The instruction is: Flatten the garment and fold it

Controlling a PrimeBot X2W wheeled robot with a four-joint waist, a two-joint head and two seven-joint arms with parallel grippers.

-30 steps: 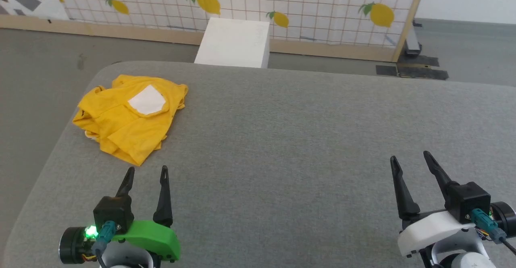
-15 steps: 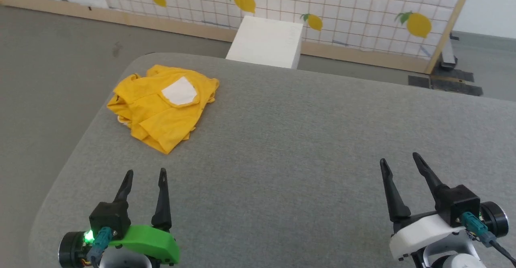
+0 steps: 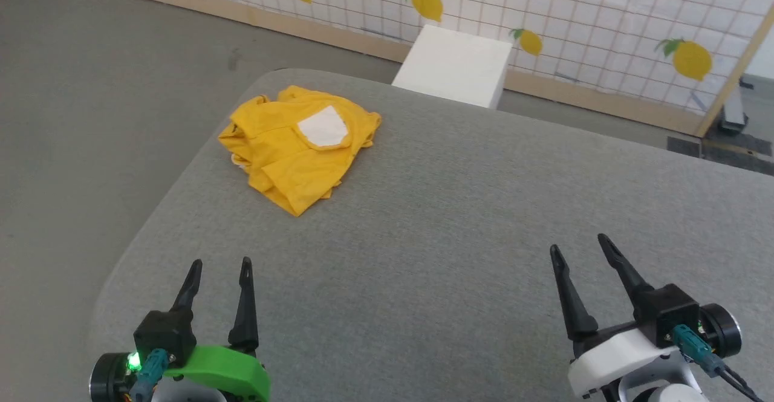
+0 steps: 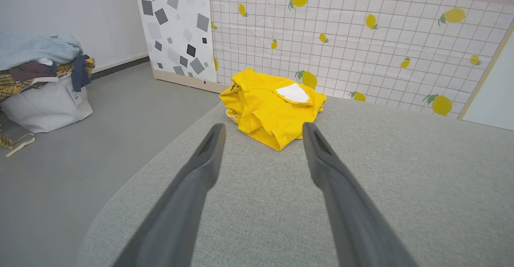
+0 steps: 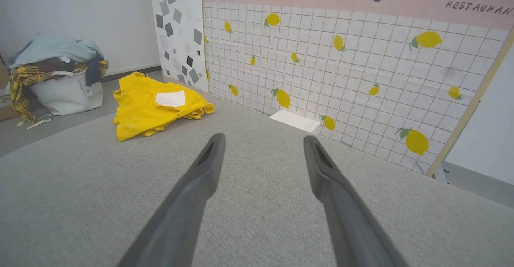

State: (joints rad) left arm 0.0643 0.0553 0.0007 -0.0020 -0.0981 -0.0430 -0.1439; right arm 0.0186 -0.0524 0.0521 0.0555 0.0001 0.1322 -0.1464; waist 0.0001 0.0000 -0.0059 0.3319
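Observation:
The garment (image 3: 299, 148) is a mustard-yellow T-shirt lying crumpled near the far left corner of the grey padded table (image 3: 459, 220), its white square patch (image 3: 324, 128) facing up. It also lies ahead in the left wrist view as the garment (image 4: 271, 110), and at the upper left in the right wrist view as the garment (image 5: 154, 108). My left gripper (image 3: 219, 265) hovers open over the near left of the table, well short of the shirt. Far from the cloth, my right gripper (image 3: 580, 243) stands open at the near right. Both hold nothing.
A white box (image 3: 455, 66) stands on the floor behind the table, before a tiled lemon-print partition (image 3: 544, 21). A white laundry bag (image 4: 44, 98) heaped with clothes sits on the floor to the left. The table's rounded left edge (image 3: 163, 208) drops to grey floor.
The whole head view has shifted right, so the camera has turned left. The garment lies as before. Both grippers stay open in about the same places.

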